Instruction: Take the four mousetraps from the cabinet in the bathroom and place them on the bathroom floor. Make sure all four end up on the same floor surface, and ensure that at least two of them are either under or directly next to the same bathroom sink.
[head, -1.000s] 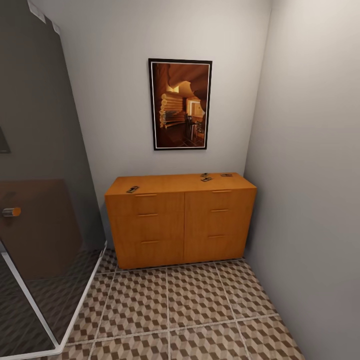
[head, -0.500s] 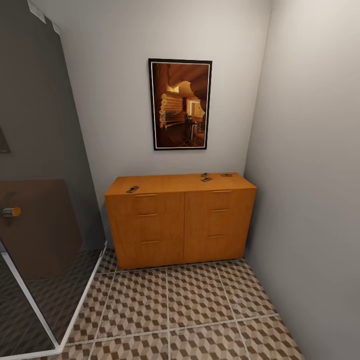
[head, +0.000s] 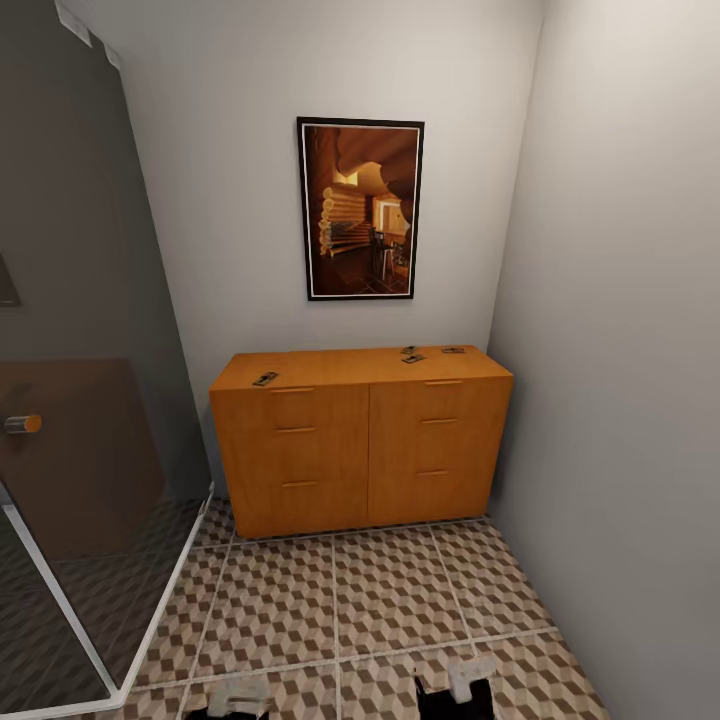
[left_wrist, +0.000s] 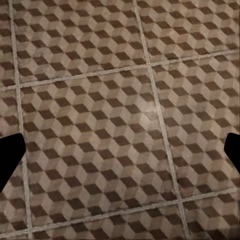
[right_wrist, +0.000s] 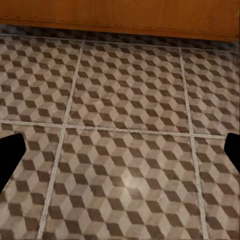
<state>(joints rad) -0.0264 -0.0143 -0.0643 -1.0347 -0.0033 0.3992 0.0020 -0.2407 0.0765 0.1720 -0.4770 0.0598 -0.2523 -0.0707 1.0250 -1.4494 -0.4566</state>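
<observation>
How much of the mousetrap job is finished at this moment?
Nothing is placed yet. The mousetraps lie on the cabinet top: one at its left front, the rest near the right back. Both grippers, left and right, are open and empty over the bathroom floor.

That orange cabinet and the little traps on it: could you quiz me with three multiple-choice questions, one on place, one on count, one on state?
1. Where do the mousetraps lie?
A. on the cabinet top
B. on the floor
C. in an open drawer

2. How many traps show near the top's right rear?
A. one
B. three
C. five

3. How are the cabinet drawers?
A. all shut
B. one pulled out
C. all removed

Answers:
1 A: the mousetraps rest on the top of the cabinet, none on the bathroom floor.
2 B: three small boards cluster there, the fourth lies apart near the left front edge.
3 A: every drawer front sits flush.
</observation>
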